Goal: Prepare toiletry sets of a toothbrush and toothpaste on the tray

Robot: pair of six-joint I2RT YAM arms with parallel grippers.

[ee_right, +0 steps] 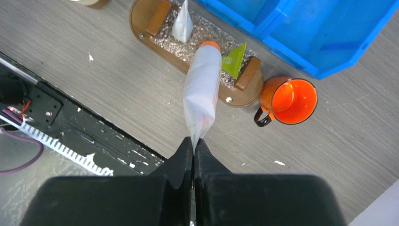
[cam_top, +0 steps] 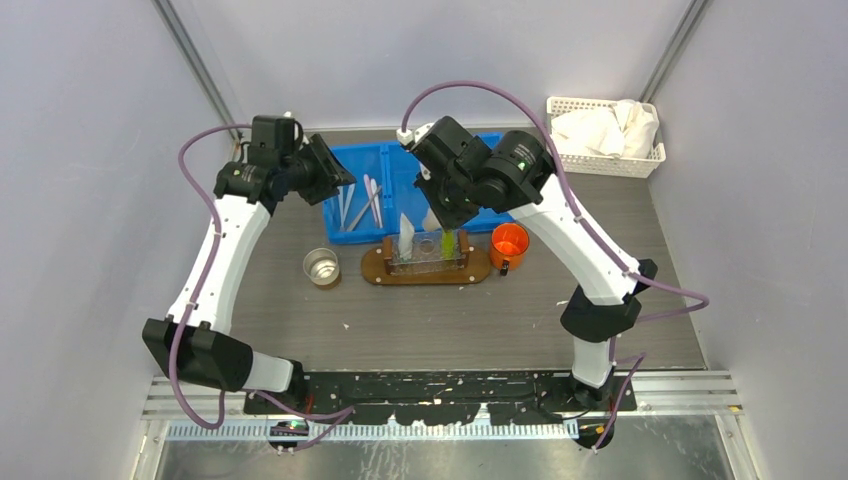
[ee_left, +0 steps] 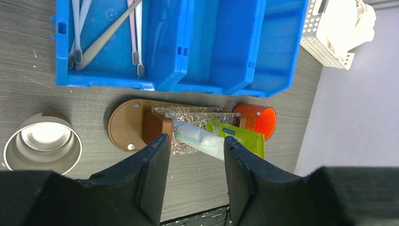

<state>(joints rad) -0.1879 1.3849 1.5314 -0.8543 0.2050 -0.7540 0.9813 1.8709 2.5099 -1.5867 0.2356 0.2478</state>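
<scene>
Top external: right gripper (cam_top: 437, 211) hangs over the tray (cam_top: 376, 266), and left gripper (cam_top: 335, 180) sits by the blue bin (cam_top: 390, 165). Left wrist: jaws apart and empty. The green tube (ee_left: 242, 139) has print too blurred to read. Right wrist: jaws pinch the held toothpaste tube (ee_right: 201, 89) by its crimp, cap down over the clear holder (ee_right: 200, 35). It should be lowered straight and released late.

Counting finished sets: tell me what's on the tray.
The tray carries a clear holder with a white tube and a yellow-green tube upright in it. The orange-capped tube in the right tool covers its middle.
</scene>
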